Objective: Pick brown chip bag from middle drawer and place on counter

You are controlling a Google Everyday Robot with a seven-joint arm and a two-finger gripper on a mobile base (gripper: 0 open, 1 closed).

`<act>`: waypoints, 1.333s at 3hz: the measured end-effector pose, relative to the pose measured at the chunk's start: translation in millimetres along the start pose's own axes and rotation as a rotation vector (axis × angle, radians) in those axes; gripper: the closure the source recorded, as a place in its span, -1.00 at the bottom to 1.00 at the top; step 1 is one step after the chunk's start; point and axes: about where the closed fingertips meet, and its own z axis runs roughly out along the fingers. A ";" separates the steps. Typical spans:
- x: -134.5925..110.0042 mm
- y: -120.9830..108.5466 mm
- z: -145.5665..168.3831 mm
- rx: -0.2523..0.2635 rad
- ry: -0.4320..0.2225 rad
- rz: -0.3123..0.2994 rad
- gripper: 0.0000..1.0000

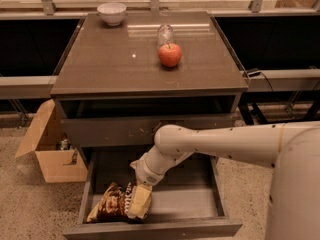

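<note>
The brown chip bag (pixel 111 204) lies crinkled in the front left of the open middle drawer (pixel 200 204). My gripper (pixel 138 203) hangs from the white arm, reaches down into the drawer and sits on the bag's right end. The counter (pixel 110 59) is the glossy top slab of the cabinet above.
A red apple (pixel 170 54) and a clear glass (pixel 164 34) stand on the counter, with a white bowl (pixel 111 13) at its back left. An open cardboard box (pixel 50 149) stands on the floor left of the cabinet. The scratched drawer front (pixel 115 132) is above the open drawer.
</note>
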 end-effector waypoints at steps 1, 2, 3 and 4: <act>5.9 -14.6 43.2 -0.023 0.015 0.004 -1.00; 11.7 -23.0 77.8 -0.041 0.025 0.012 -0.62; 15.8 -27.5 105.7 -0.068 0.025 0.017 -0.15; 1.6 -27.9 111.6 -0.068 -0.094 -0.004 0.31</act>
